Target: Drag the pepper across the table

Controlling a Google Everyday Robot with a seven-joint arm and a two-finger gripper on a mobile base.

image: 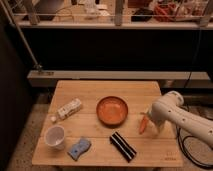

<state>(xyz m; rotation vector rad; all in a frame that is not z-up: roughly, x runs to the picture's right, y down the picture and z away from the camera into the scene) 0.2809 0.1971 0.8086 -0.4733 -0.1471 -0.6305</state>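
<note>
My gripper [149, 123] hangs low at the frame's right, jaws spread wide, just beside the pepper [143, 125]. The pepper lies on the surface [100, 91], right of the bowl [112, 110].

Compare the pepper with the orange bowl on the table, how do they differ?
The pepper is slim and tapered; the bowl is round and wide. The pepper is much smaller than the bowl. The pepper is near the right edge of the table with the open tool right at it; the bowl sits mid-table, apart from the tool. Both are orange-toned and on the table.
</note>
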